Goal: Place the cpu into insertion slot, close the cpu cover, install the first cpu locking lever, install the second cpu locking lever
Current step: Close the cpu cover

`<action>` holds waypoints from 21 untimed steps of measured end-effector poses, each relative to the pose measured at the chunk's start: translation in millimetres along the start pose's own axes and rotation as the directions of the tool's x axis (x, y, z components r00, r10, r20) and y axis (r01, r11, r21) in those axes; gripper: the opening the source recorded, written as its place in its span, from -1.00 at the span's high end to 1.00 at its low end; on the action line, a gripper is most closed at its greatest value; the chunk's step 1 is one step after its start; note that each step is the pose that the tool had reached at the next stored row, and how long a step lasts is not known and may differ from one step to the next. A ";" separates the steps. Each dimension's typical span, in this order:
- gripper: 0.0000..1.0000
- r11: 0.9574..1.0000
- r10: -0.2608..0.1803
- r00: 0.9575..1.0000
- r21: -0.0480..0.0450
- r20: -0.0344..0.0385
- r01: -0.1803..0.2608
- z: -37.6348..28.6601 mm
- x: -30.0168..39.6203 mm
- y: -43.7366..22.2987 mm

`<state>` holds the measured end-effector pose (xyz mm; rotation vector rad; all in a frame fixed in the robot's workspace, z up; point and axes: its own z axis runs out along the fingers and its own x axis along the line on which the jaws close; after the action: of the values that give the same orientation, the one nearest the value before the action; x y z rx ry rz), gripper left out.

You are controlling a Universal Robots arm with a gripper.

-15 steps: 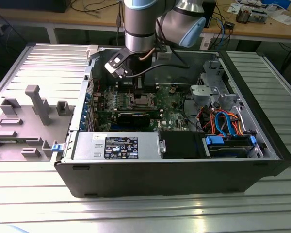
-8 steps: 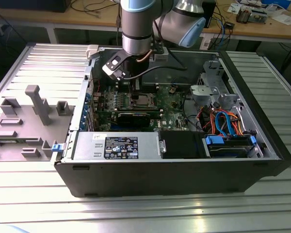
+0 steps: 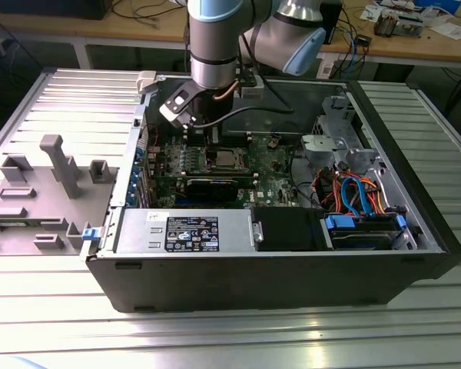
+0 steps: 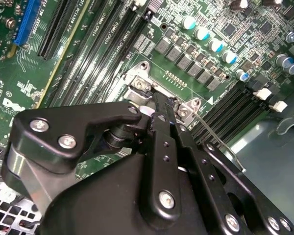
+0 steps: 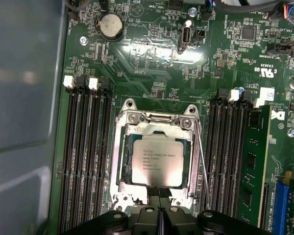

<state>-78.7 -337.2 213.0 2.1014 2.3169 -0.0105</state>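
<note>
One gripper (image 5: 159,196) and one cpu (image 5: 156,159), which lies just ahead of its fingertips. One cpu cover (image 5: 118,161) frames that chip. One thin lever rod (image 5: 204,166) runs along one flank of the gripper. Two banks of long black slots (image 5: 90,161) stand one to either side of it. Four white latch tabs (image 5: 67,82) and one coin battery (image 5: 111,25) lie well beyond it. One green module (image 5: 252,166) stands off to one side.

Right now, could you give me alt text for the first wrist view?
A silver-grey cpu sits in the insertion slot of a green motherboard, the silvery cpu cover framing it. Long black slots flank it, and the black gripper is at one edge.
</note>
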 end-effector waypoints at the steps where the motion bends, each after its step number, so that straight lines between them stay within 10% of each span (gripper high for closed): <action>1: 0.79 1.000 -0.001 1.000 0.001 -0.001 0.001 0.3 0.0 -0.2; 21: 0.79 1.000 -0.007 0.999 0.009 -0.033 0.007 5.7 0.5 -1.0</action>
<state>-79.7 -336.9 207.2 2.1137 2.3475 0.0140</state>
